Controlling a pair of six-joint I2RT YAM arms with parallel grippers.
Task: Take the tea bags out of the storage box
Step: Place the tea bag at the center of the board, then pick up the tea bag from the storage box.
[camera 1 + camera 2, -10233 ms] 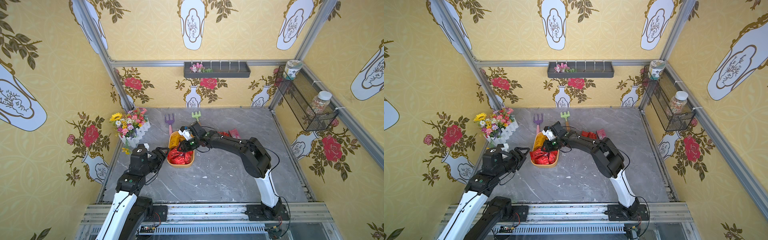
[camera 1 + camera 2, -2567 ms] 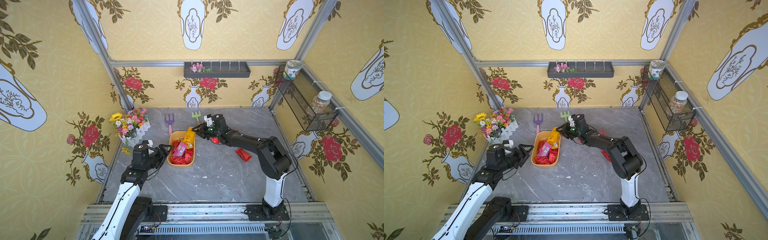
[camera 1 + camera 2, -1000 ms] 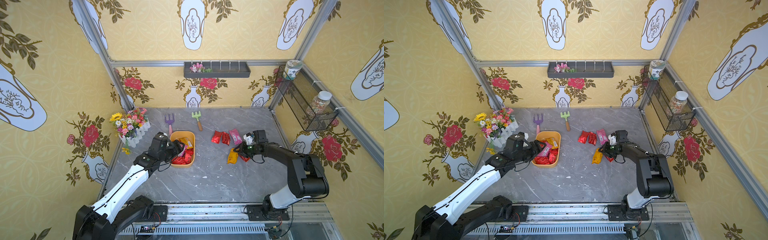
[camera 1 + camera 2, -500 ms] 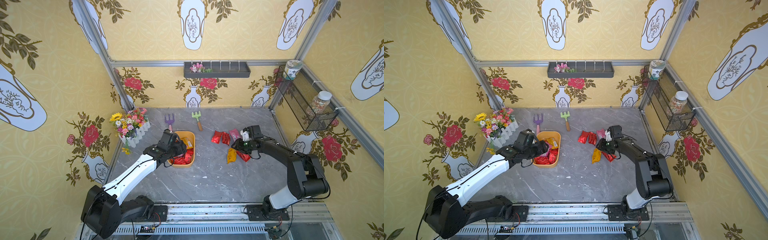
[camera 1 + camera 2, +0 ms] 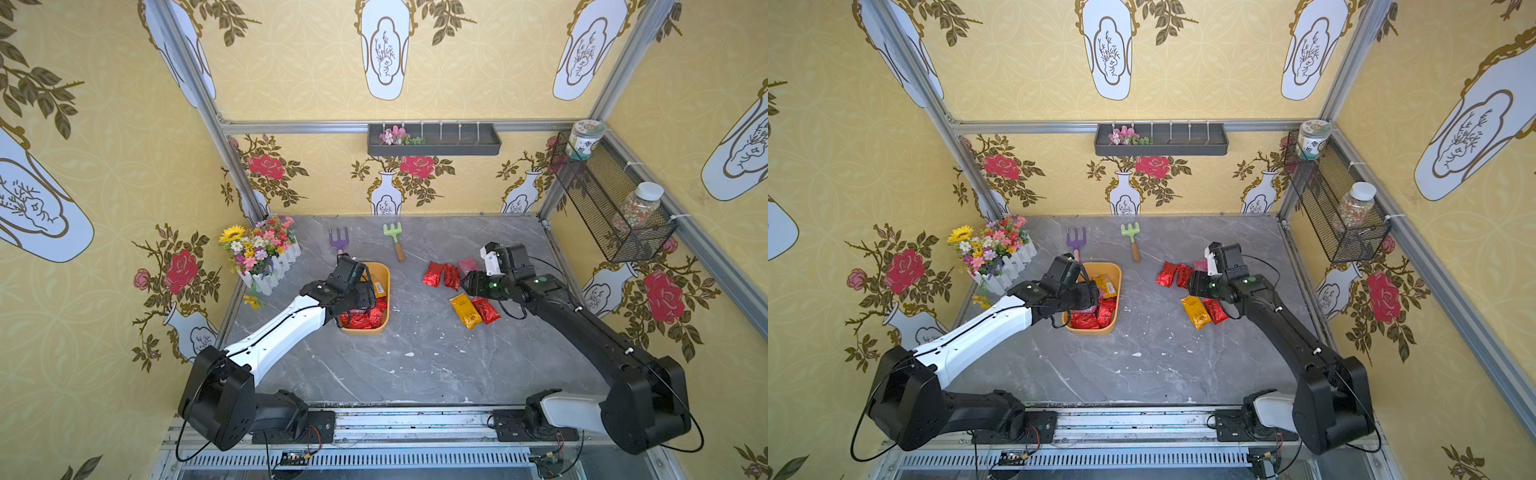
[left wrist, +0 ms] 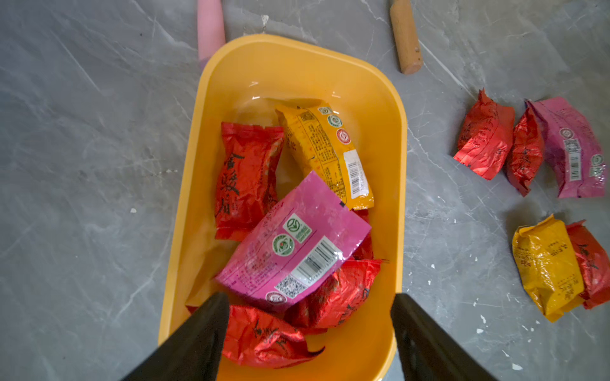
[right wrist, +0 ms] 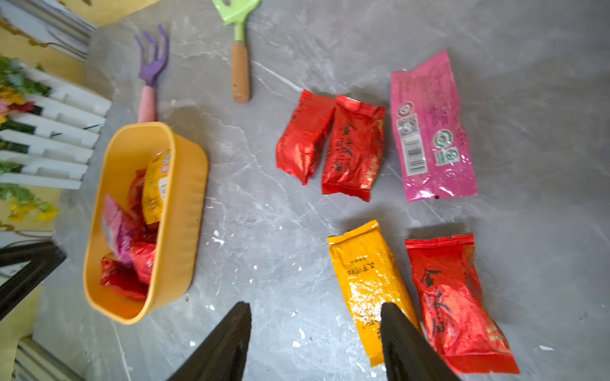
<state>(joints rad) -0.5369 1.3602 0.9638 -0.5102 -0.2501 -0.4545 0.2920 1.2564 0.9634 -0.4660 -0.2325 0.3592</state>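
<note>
The orange-yellow storage box [image 5: 385, 272] sits left of the table's middle. Inside lie several tea bags: a pink one [image 6: 293, 244] on top, a yellow one [image 6: 326, 151] and red ones [image 6: 246, 178]. My left gripper [image 6: 310, 298] hangs open over the box's near end, with a crinkled red bag [image 6: 264, 336] below its fingers. On the table to the right lie two red bags [image 7: 330, 145], a pink bag [image 7: 429, 132], a yellow bag [image 7: 369, 277] and another red bag [image 7: 452, 297]. My right gripper [image 7: 317, 306] is open and holds nothing, one finger over the yellow bag's edge.
A purple toy fork [image 5: 340, 239] and a green toy rake [image 5: 395, 237] lie behind the box. A white picket flower box [image 5: 266, 257] stands at the back left. A wire basket with jars [image 5: 611, 208] hangs on the right wall.
My right gripper has opened wider and moved from the box to the loose bags on the table. My left arm has reached further over the box, its gripper a little wider.
</note>
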